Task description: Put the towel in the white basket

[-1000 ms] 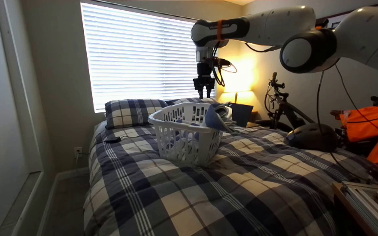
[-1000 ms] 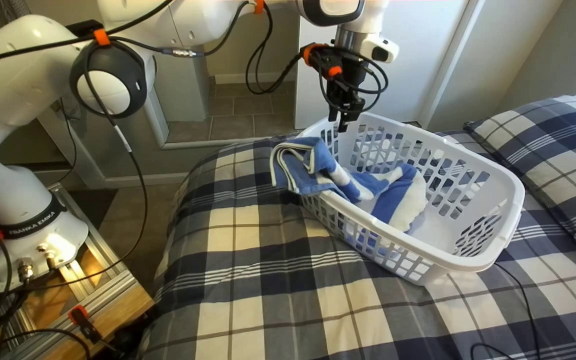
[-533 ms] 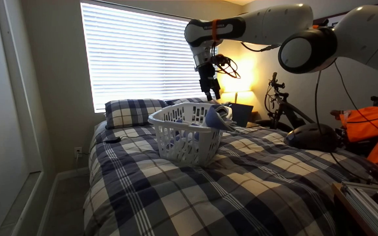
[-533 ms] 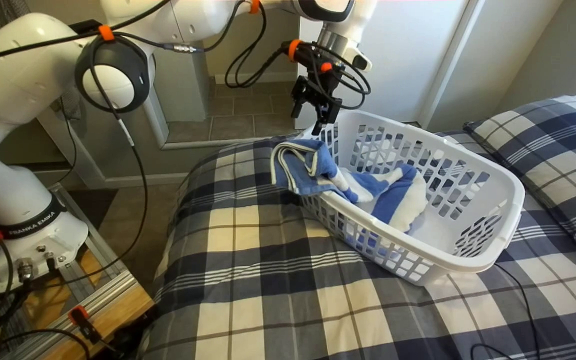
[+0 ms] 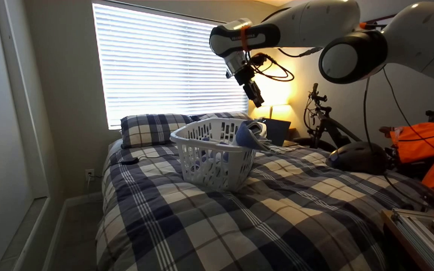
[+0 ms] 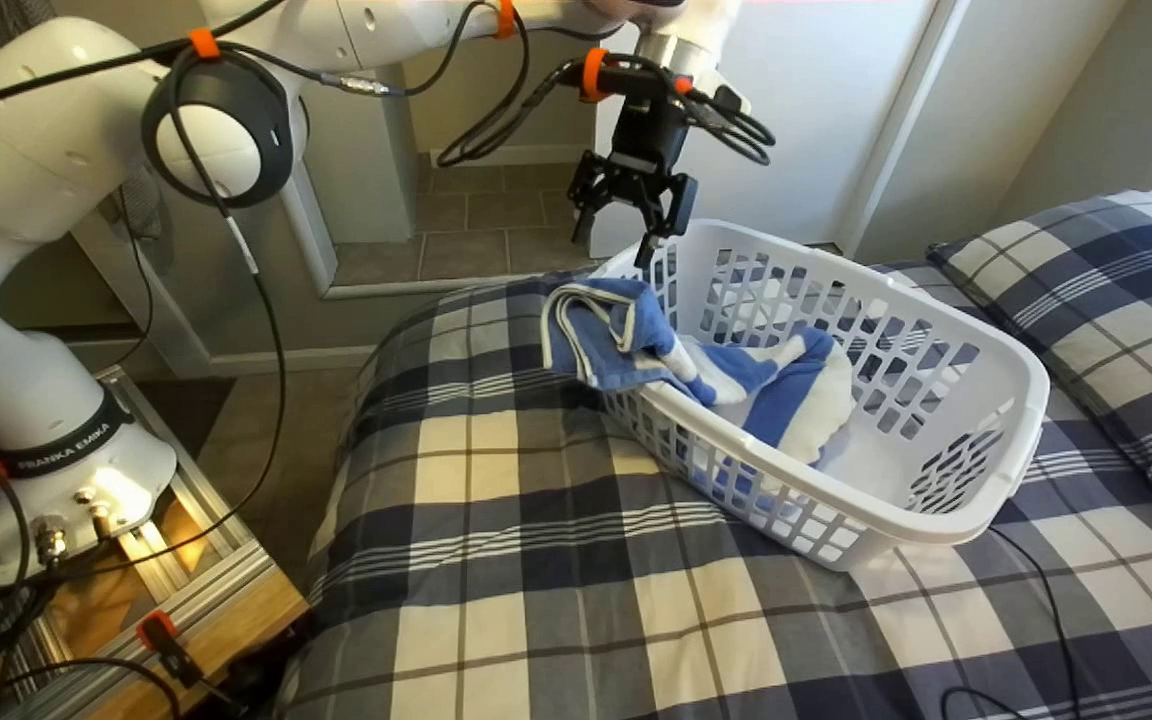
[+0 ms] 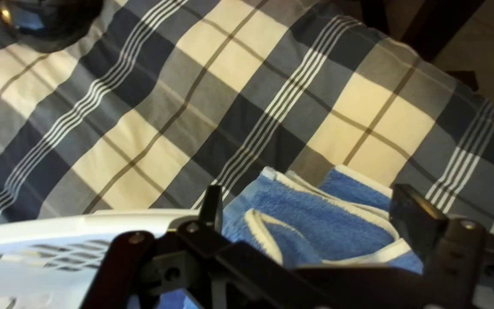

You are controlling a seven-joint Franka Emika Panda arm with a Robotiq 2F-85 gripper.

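Observation:
The blue and white striped towel point(image 6: 616, 340) hangs over one end of the white basket point(image 6: 921, 522), with its folded end outside the rim and the rest inside. Both also show in an exterior view, the towel point(image 5: 248, 136) on the near right rim of the basket point(image 5: 236, 171). My gripper point(image 6: 613, 245) is open, tilted and empty, above and apart from the draped end; it also shows edge-on in an exterior view point(image 5: 258, 102). In the wrist view the towel's folded end point(image 7: 315, 219) appears between the spread fingers point(image 7: 309, 206), with the basket rim point(image 7: 101, 219) at lower left.
The basket stands on a bed with a plaid bedspread point(image 6: 496, 600). Plaid pillows point(image 6: 1116, 300) lie at its head. A dark helmet point(image 5: 358, 157) rests on the bed, also at upper left in the wrist view point(image 7: 45, 21). A black cable point(image 6: 1056, 610) lies beside the basket.
My gripper has tilted from pointing straight down to a slant and turned, so its spread fingers face an exterior view. The towel and basket look unmoved.

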